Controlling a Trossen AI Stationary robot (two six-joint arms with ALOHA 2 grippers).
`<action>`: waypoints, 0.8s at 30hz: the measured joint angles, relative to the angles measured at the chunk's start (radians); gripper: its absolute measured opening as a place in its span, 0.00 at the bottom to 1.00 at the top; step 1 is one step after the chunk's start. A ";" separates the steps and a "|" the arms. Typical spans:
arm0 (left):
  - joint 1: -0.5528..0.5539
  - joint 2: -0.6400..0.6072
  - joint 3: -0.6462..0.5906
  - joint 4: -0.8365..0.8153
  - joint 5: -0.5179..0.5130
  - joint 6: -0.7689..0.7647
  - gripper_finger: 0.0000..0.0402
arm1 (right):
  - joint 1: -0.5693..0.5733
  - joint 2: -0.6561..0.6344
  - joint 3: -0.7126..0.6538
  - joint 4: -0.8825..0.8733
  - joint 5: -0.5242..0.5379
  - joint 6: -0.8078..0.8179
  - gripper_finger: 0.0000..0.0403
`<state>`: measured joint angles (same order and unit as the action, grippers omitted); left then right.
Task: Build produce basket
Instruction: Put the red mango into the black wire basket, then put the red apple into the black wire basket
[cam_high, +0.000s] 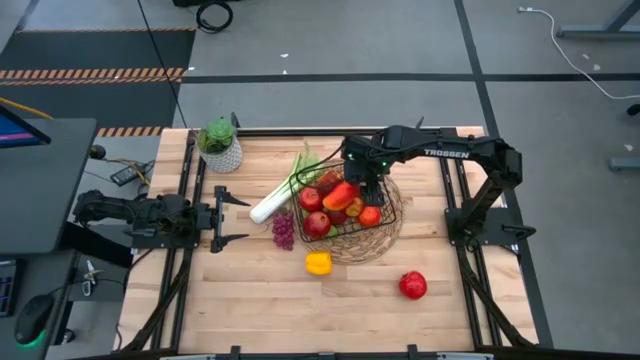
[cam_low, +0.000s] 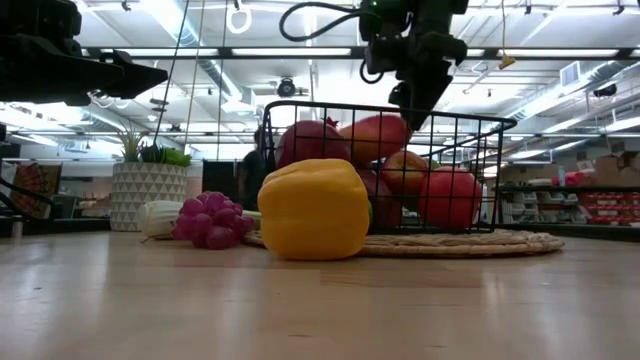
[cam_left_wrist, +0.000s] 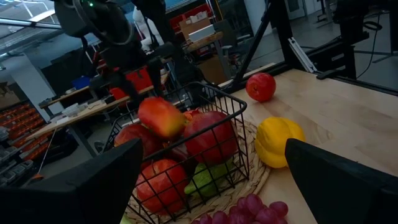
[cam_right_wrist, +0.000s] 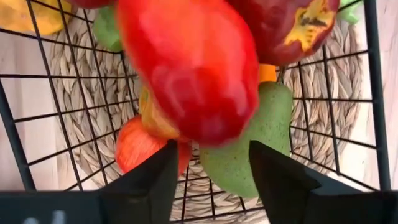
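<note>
1. The left gripper (cam_high: 232, 220) rests at the table's left edge, its fingers spread wide with nothing between them, well apart from the grapes (cam_high: 284, 230) and leek (cam_high: 282, 195) ahead of it.
2. The basket (cam_high: 385, 215) sits mid-table, piled with red fruit; the yellow pepper (cam_high: 318, 263) lies just outside it.
3. The right gripper (cam_high: 366, 188) hovers over the basket, fingers parted, a red mango (cam_right_wrist: 193, 68) just beyond its tips.
4. A red apple (cam_high: 412, 285) lies alone, well apart.
</note>
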<state>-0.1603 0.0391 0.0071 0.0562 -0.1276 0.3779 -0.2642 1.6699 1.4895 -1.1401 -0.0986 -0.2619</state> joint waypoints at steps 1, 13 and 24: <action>0.000 0.000 0.000 0.000 0.000 0.000 1.00 | -0.003 0.000 0.000 -0.002 0.000 0.006 0.52; 0.000 0.000 0.000 0.000 0.000 0.000 1.00 | -0.015 -0.001 0.178 -0.162 -0.001 0.088 0.74; 0.000 0.000 0.000 0.000 0.000 0.000 1.00 | 0.012 -0.059 0.280 -0.317 -0.011 0.305 0.74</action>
<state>-0.1601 0.0387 0.0071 0.0559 -0.1272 0.3779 -0.2518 1.6105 1.7697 -1.4570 -0.1101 0.0435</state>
